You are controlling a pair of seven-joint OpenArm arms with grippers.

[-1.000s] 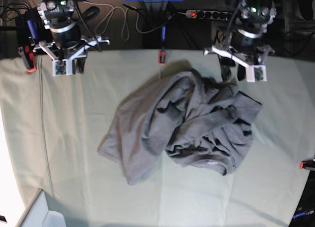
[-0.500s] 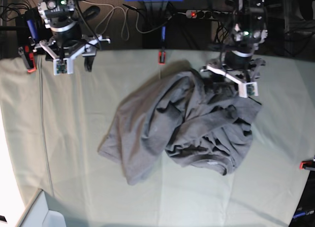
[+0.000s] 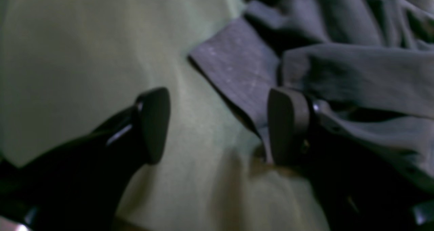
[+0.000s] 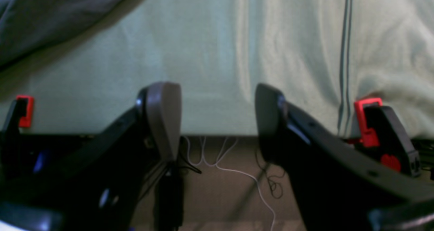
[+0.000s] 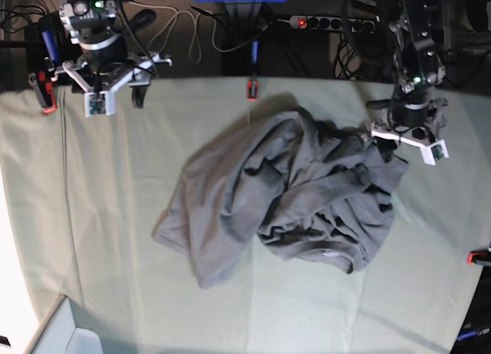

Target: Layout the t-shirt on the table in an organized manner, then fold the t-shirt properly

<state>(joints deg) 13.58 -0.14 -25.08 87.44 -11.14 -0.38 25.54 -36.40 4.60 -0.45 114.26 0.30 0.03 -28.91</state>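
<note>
The t-shirt (image 5: 288, 196) lies crumpled at the middle of the table (image 5: 115, 239), with bare cloth open along the near edge and both sides. At the shirt's far corner the left pincer (image 5: 405, 150) hangs low, released, one finger (image 3: 288, 126) against a flat flap, the other over bare table. Farther back, the right pincer (image 5: 115, 100) hovers released at the table's far edge, near a red clamp (image 4: 368, 122).
</note>
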